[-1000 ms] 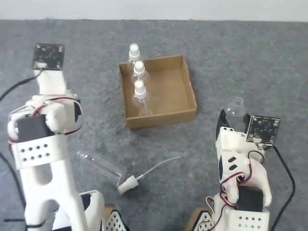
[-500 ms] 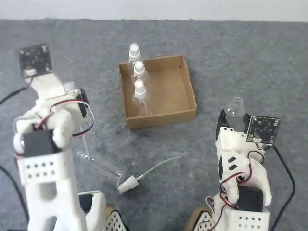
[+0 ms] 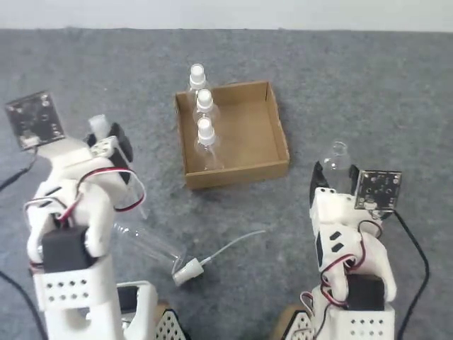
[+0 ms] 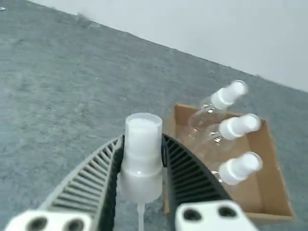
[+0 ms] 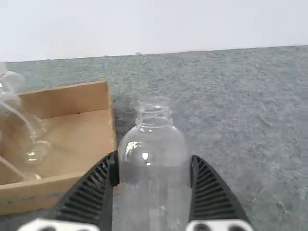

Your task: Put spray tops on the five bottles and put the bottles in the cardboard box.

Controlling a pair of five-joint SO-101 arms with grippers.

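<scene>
The left tool (image 4: pixel 143 144) is clamped shut around a white spray top (image 4: pixel 142 166), whose thin dip tube (image 4: pixel 139 217) hangs below. The right tool (image 5: pixel 153 166) is closed around an upright clear bottle (image 5: pixel 153 139) with a bare, open neck, near the cardboard box (image 3: pixel 244 127). Inside the box, three capped bottles (image 3: pixel 205 133) stand in a row along one wall. An uncapped bottle (image 3: pixel 145 239) lies on its side on the grey tabletop (image 3: pixel 354 85), with a loose spray top (image 3: pixel 188 271) just beside its base. I judge three of five bottles finished; the other two need tops and boxing.
</scene>
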